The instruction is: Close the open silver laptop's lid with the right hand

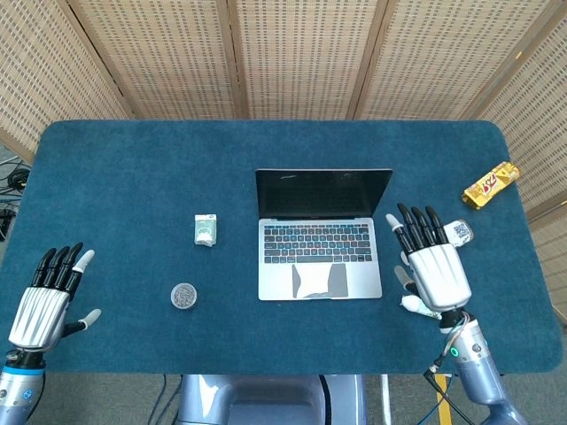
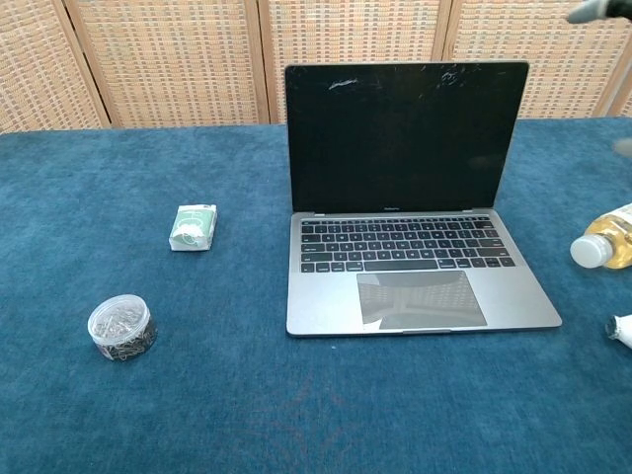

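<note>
The silver laptop (image 1: 321, 240) (image 2: 410, 212) stands open in the middle of the blue table, its dark screen upright and facing me. My right hand (image 1: 431, 262) hovers just right of the laptop's base, fingers spread and pointing away, holding nothing; in the chest view only a blurred fingertip (image 2: 595, 10) shows at the top right. Over the table's near left corner my left hand (image 1: 46, 299) is open and flat, far from the laptop.
A plastic bottle (image 1: 460, 231) (image 2: 607, 241) lies partly under my right hand, a small white bottle (image 1: 416, 305) just below it. A gold snack bar (image 1: 491, 184) sits far right. A green-white packet (image 1: 206, 230) (image 2: 193, 226) and a round clip jar (image 1: 183, 295) (image 2: 120, 327) lie left of the laptop.
</note>
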Controlling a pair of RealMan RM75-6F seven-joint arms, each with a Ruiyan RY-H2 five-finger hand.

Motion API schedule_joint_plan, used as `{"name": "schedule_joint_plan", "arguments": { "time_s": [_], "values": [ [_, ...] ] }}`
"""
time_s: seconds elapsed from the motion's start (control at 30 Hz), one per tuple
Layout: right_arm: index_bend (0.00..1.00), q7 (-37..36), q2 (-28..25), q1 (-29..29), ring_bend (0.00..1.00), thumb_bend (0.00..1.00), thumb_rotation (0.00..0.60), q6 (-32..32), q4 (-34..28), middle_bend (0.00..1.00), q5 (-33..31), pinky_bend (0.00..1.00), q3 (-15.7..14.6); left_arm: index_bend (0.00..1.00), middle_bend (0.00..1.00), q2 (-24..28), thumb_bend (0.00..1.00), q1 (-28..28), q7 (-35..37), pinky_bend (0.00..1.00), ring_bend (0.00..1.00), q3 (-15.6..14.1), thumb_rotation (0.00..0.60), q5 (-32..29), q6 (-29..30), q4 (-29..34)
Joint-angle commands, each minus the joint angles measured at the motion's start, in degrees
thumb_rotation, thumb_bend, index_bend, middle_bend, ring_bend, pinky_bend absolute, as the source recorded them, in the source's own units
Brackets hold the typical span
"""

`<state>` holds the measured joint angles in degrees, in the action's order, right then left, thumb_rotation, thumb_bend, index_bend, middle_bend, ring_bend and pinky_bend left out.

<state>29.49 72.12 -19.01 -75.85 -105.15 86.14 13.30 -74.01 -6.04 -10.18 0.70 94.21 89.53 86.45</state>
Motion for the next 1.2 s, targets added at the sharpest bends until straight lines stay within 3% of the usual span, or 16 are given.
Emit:
{"name": "schedule_joint_plan", "arguments": {
  "time_s": [0.03, 0.2, 0.3, 0.37, 0.47, 0.73, 1.2],
  "values": [
    [0.03, 5.4, 0.3, -4.0, 0.00, 0.39, 0.600, 4.7, -3.0, 0.00, -6.5, 0.00, 3.7, 0.00, 0.00, -0.3, 0.00, -0.1, -0.6, 0.00, 0.00, 0.3, 0.600, -0.3, -0.1, -0.4],
    [0.03, 11.3, 1.9, -8.7, 0.00, 0.50, 0.600, 8.2, -5.1, 0.00, -14.4, 0.00, 6.6, 0.00, 0.00, -0.3, 0.00, -0.2, -0.1, 0.00, 0.00, 0.5, 0.600, -0.7, -0.1, -0.5],
    [0.03, 14.8, 3.4, -11.9, 0.00, 0.64, 0.600, 9.6, -5.1, 0.00, -19.0, 0.00, 8.0, 0.00, 0.00, -0.2, 0.00, -0.2, 0.3, 0.00, 0.00, 0.6, 0.600, -0.8, -0.2, -0.6],
    [0.06, 17.2, 4.5, -13.9, 0.00, 0.82, 0.600, 10.0, -4.8, 0.00, -21.8, 0.00, 8.7, 0.00, 0.00, -0.2, 0.00, -0.3, 0.5, 0.00, 0.00, 0.6, 0.600, -1.0, -0.5, -0.6],
    [0.08, 20.3, 6.8, -16.9, 0.00, 0.98, 0.600, 9.5, -3.0, 0.00, -24.3, 0.00, 9.5, 0.00, 0.00, -0.4, 0.00, -0.5, 0.4, 0.00, 0.00, 0.5, 0.600, -1.1, -0.9, -0.8],
    [0.09, 26.7, 11.7, -23.3, 0.00, 1.00, 0.600, 9.7, 2.5, 0.00, -30.6, 0.00, 10.3, 0.00, 0.00, -1.3, 0.00, -0.9, -0.4, 0.00, 0.00, 0.8, 0.600, -1.8, -1.7, -2.1],
    [0.09, 28.8, 15.4, -32.4, 0.00, 1.00, 0.600, 11.1, 8.8, 0.01, -47.8, 0.00, 13.7, 0.00, 0.00, -2.4, 0.00, -1.4, -0.5, 0.00, 0.00, 1.1, 0.600, -2.6, -2.3, -3.7]
  ]
}}
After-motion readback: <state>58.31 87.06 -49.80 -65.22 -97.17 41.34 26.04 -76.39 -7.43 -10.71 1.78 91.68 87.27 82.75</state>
